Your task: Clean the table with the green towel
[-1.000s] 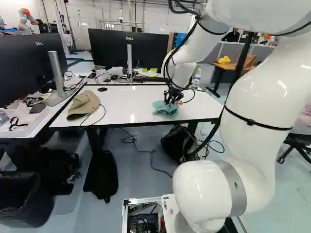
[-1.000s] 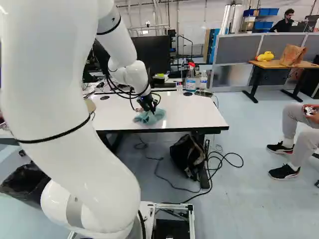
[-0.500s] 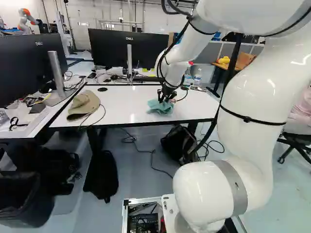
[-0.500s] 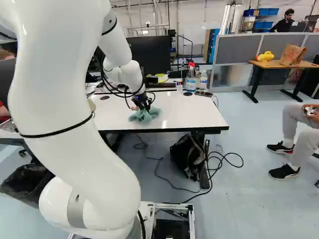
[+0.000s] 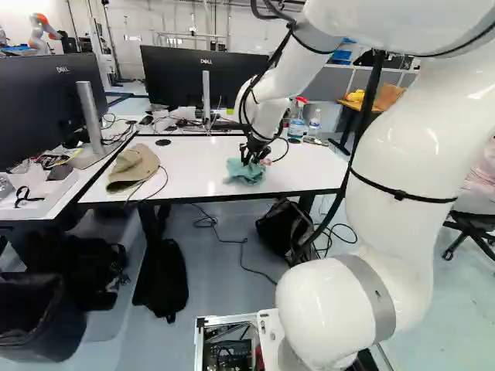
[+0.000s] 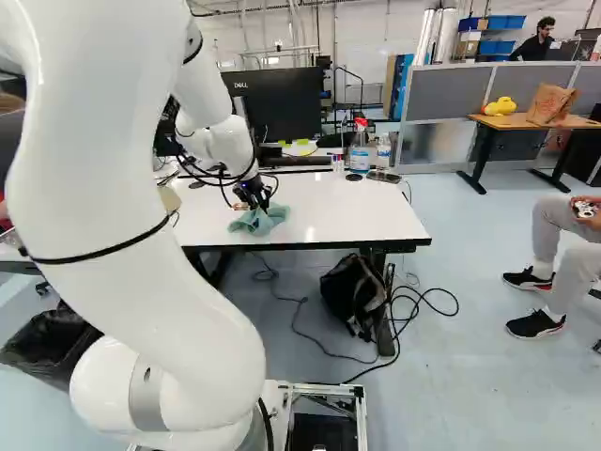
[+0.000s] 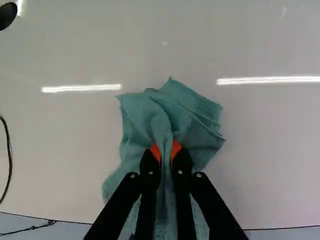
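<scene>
You are holding the green towel (image 7: 195, 110) against the bench (image 6: 357, 211) near its robot-side edge, the claw (image 7: 166, 150) pinching a gathered fold between nearly closed fingers, presumably so the loose cloth is spreading for wiping.

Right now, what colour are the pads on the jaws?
Orange; the pads show best in the wrist view, against the towel.

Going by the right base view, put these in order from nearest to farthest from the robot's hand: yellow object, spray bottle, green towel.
1. Green towel: gripped in the hand.
2. Spray bottle: right of the hand in that view, toward the white table's back edge.
3. Yellow object: far right, on the wooden table.
</scene>
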`<state>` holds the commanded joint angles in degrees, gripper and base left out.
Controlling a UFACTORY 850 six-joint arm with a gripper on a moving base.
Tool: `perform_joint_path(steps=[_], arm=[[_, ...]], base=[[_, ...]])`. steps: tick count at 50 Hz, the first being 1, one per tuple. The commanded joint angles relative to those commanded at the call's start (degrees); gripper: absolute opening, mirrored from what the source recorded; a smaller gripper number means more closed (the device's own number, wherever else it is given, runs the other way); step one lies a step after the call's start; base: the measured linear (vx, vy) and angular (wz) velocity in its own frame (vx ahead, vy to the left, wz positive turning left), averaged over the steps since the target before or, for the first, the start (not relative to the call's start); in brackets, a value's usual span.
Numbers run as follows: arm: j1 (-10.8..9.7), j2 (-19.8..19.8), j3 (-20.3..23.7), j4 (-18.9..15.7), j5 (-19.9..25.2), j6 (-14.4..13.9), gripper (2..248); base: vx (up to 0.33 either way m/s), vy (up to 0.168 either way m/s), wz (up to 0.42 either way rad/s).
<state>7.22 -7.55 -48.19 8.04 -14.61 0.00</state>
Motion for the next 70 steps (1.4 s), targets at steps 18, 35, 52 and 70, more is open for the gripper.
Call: perform_joint_path(steps=[18,35,52,70], arm=[[2.9,3.6,3.9,0.0,0.0,0.0,41],[3.4,8.4,9.0,0.0,0.0,0.0,41],[0.7,11.4,12.0,0.0,0.0,0.0,41],[-3.7,10.8,11.4,0.0,0.0,0.0,41]], base=[[0.0,0.0,0.0],[0.0,0.0,0.0],[0.0,0.0,0.0],[0.0,0.0,0.0]])
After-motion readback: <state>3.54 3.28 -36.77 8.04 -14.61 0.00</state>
